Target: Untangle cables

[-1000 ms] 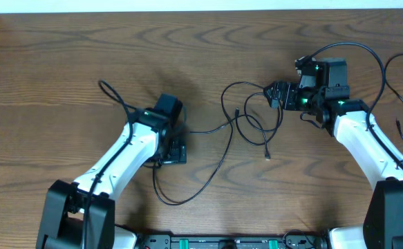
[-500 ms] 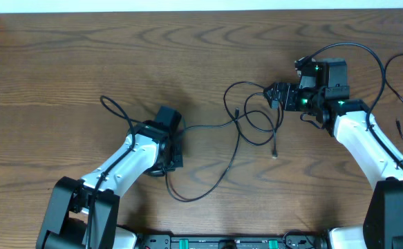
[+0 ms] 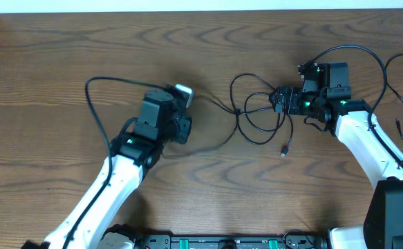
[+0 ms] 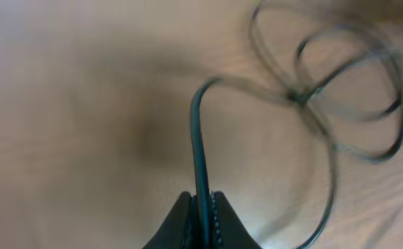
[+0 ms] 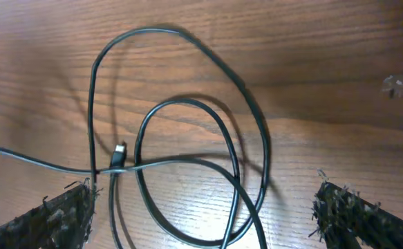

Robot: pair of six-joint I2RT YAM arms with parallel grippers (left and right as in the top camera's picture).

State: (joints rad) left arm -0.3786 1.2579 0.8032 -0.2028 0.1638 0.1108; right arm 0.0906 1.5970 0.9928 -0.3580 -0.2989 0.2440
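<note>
Your left hand (image 4: pixel 201 207) is pinched shut on the thin black rubber-sheathed cable (image 4: pixel 195 131), lifted off the brown wood-grain counter (image 3: pixel 63 55) well to the left of the crossing (image 5: pixel 116 168) where the strands meet. From the pinch the cable runs straight toward that crossing. Just right of the crossing it opens into two overlapping round loops (image 5: pixel 180 101) lying flat on the counter. A small dark plug end (image 5: pixel 120 149) sits touching the crossing, and a second plug end (image 3: pixel 285 150) trails below and to the right of it.

Your right hand (image 3: pixel 278 101) hovers over the loops to the right of the crossing. Its fingers are spread wide and hold nothing.

What could go wrong, as I judge it:
- Nothing anchors the loops. If you pull further left, the whole tangle may simply drag along the counter.
- A hard pull could instead cinch the crossing into a tight knot.
- The plug at the crossing looks likely to snag on a strand as the cable slides, which would lock the loops.
- The pinch is on a thin, smooth cord, so a sharp tug may let it slip out of your left hand.
- If you close the right hand blindly, you may catch both loops at once.

No container is in view, so nothing is stowed anywhere.
</note>
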